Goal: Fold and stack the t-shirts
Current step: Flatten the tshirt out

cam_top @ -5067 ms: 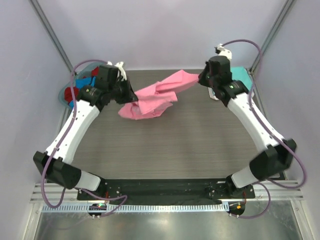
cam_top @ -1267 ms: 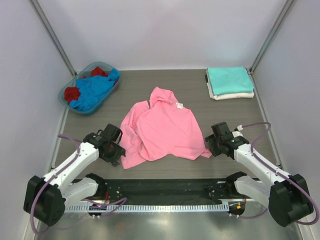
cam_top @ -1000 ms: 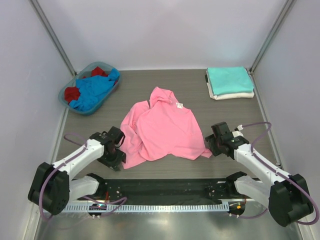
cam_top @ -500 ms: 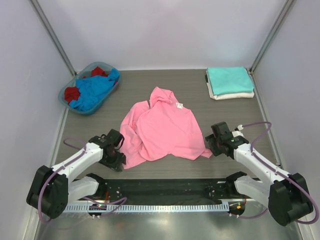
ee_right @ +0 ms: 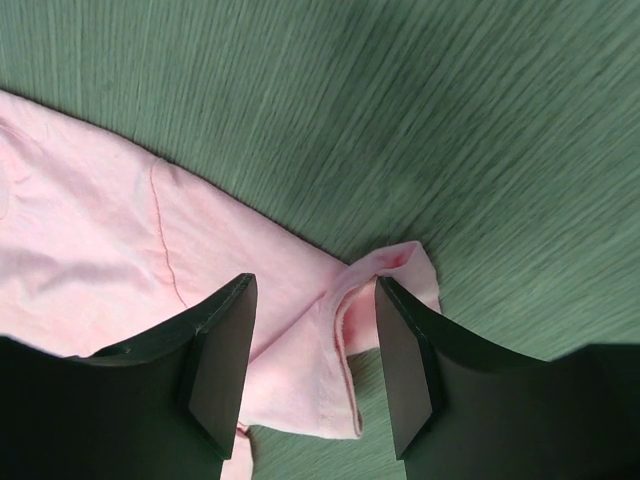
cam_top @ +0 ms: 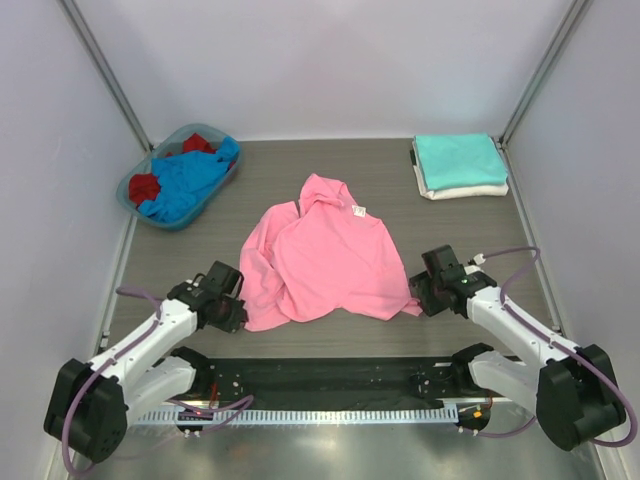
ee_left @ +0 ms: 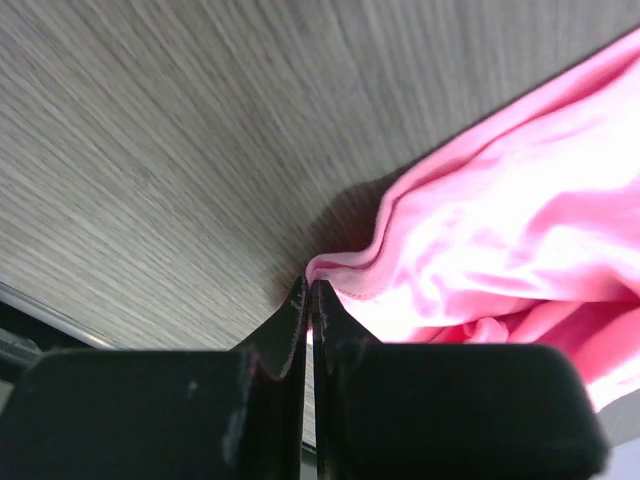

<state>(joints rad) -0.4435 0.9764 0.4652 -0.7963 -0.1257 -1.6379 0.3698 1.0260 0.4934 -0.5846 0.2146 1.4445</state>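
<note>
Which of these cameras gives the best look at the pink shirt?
The top external view: it shows the whole pink shirt spread out. The left wrist view catches only a bunched edge at the closed left tool; the right wrist view only a corner under the open right tool.

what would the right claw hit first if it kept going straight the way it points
The pink shirt: the open right claw straddles its folded corner and points straight at it, with the table just beneath. How far off the cloth is remains unclear.
</note>
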